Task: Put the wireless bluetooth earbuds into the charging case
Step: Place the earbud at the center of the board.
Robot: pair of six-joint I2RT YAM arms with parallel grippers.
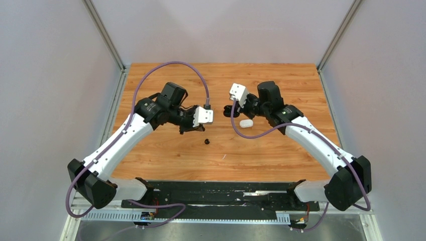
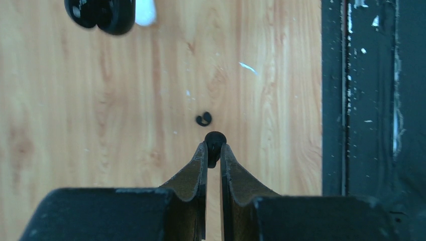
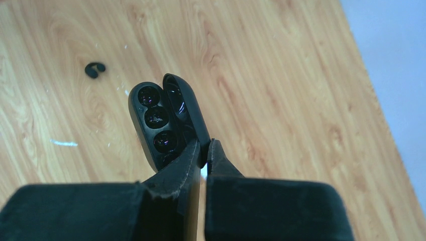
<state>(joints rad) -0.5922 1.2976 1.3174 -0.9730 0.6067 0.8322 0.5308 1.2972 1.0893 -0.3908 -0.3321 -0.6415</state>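
Note:
My left gripper [image 2: 214,149] is shut on a small black earbud [image 2: 215,137], pinched at its fingertips above the table. A second black earbud [image 2: 203,119] lies loose on the wood just beyond it, and shows from above as a black earbud [image 1: 206,141] between the arms. My right gripper [image 3: 206,146] is shut on the hinged lid of an open black charging case [image 3: 154,120], held off the table, with its round wells facing the camera. In the top view my left gripper [image 1: 190,129] and right gripper [image 1: 232,109] face each other mid-table.
A white pill-shaped case [image 1: 246,123] lies on the wooden table [image 1: 281,155] under the right wrist. A black rail [image 1: 221,193] runs along the near edge. Grey walls enclose the table on three sides.

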